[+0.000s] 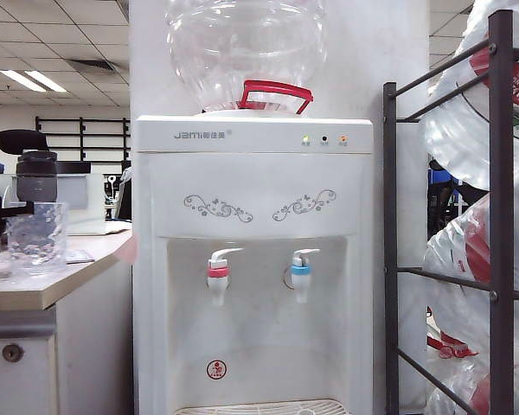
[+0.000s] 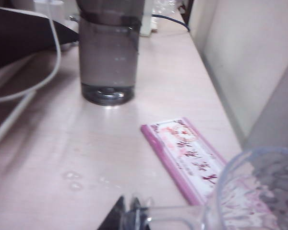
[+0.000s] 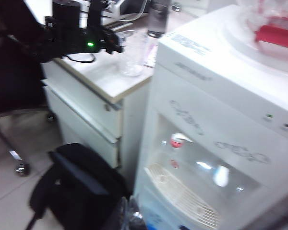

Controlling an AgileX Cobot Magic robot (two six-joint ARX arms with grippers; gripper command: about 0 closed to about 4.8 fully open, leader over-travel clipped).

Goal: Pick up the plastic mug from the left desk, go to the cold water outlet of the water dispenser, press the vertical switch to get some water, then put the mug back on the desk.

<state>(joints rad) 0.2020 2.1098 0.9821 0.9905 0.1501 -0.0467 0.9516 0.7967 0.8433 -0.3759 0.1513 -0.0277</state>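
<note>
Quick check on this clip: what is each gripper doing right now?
Left gripper: over the left desk, shut on the plastic mug handle.
Right gripper: hovering out in front of the water dispenser, shut, nothing visibly held.

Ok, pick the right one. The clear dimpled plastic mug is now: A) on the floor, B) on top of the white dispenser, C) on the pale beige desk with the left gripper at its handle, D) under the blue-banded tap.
C: the clear dimpled plastic mug stands on the pale beige desk, the left gripper shut on its handle.
</note>
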